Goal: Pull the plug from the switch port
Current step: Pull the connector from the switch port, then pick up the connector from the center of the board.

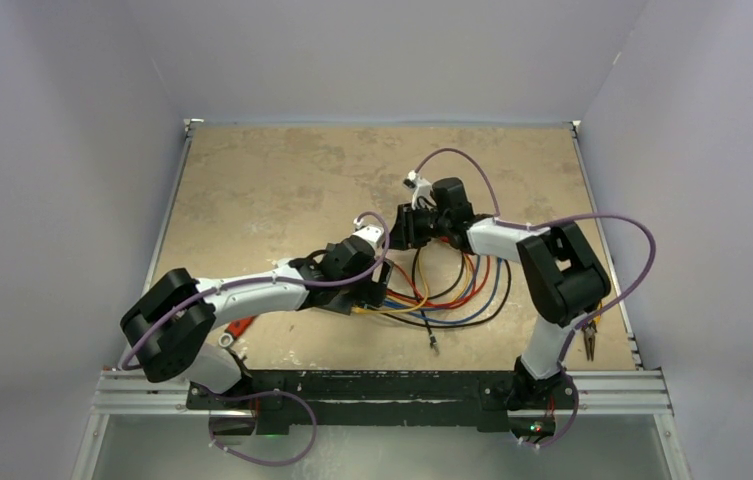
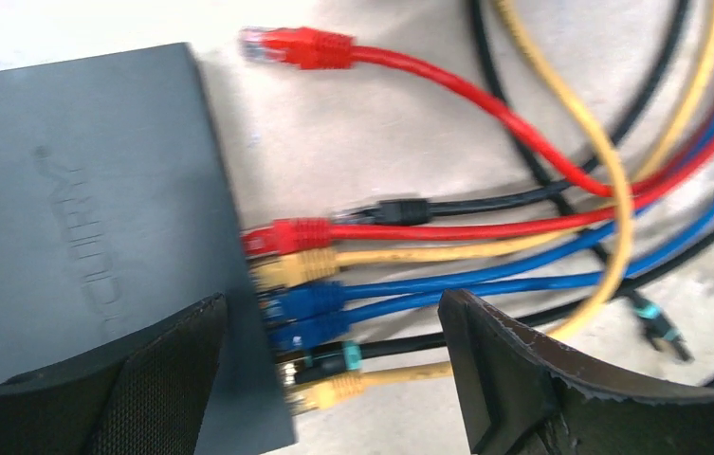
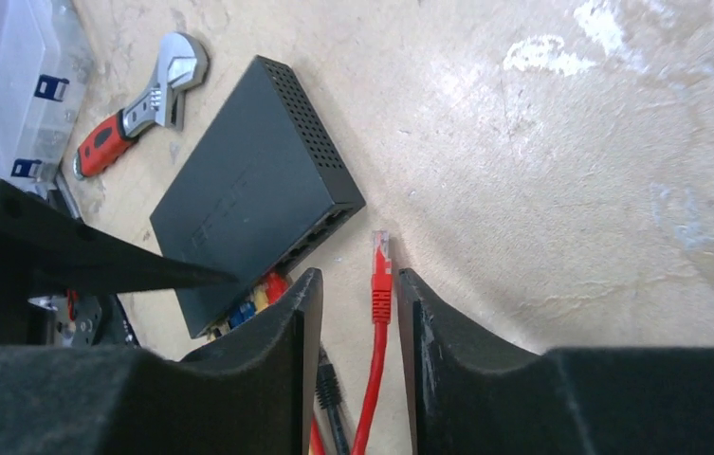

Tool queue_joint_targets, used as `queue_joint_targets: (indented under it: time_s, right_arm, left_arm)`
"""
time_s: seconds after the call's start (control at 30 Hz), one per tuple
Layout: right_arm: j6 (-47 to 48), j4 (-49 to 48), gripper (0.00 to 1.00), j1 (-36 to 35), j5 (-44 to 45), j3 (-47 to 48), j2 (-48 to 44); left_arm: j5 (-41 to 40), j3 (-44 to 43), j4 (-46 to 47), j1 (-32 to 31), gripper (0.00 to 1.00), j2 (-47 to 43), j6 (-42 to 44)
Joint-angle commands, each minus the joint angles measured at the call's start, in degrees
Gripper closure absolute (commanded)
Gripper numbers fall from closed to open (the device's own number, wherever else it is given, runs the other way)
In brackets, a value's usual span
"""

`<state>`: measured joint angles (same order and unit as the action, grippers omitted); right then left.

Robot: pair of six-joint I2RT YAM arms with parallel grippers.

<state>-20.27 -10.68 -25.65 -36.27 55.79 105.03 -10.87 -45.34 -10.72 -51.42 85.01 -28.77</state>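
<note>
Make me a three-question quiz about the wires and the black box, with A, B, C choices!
1. Where is the loose red plug? A in a port; B on the table beside the switch; C on top of the switch.
2. How many blue plugs sit in the switch? A one; B two; C four.
3. How are the left fingers? A pressed together; B gripping a wrench; C spread apart.
Answers: B, it lies on the bare table, apart from the switch; B, two blue ones sit side by side; C, a wide gap shows between them.
</note>
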Motion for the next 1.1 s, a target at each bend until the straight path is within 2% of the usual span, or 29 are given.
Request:
queue_joint_targets:
  time_s: [0.0,0.07,0.2,0.37,0.57,0.63,0.8,0.93,1.07]
  right_arm:
    - [1.52,0.5,0.61,-0.34,7.42,-1.57,-7.12]
    - [0.75,0.41,0.53,-0.34,8.88,-3.35,-9.76]
    - [-1.56,0.85,0.47,-0.21,13.99,-6.55,-15.22]
    - [-3.58,1.84,0.46,1.29,17.32,-9.58,-19.59]
    - [-4.27,1.35,0.46,4.88,15.29,-13.46,-23.24]
    - [-4.4,0.58,0.46,5.74,14.0,-14.48,-23.71]
    - [-4.14,-0.56,0.46,6.87,11.78,-15.66,-23.79]
    - [-3.77,-1.42,0.45,7.23,11.25,-16.59,-24.72]
    - [-4.51,-3.11,0.39,7.45,10.22,-17.61,-25.91]
  left_arm:
    - [10.39,0.84,9.19,0.6,0.17,-1.37,-5.98]
    - [14.62,1.62,14.74,0.78,0.16,-0.83,-8.44]
    - [18.37,2.28,22.29,1.44,0.18,2.1,-14.07]
    - [21.13,3.27,33.65,3.18,0.24,6.74,-22.13]
    - [22.7,3.91,45.02,4.65,0.36,15.0,-30.4]
    - [22.58,3.33,46.13,4.66,0.41,17.4,-31.55]
    - [21.5,3.06,48.62,4.58,0.76,19.92,-32.73]
    - [20.96,-1.62,41.21,4.52,0.99,18.59,-26.39]
    - [20.76,-6.71,31.2,4.42,1.0,15.01,-19.69]
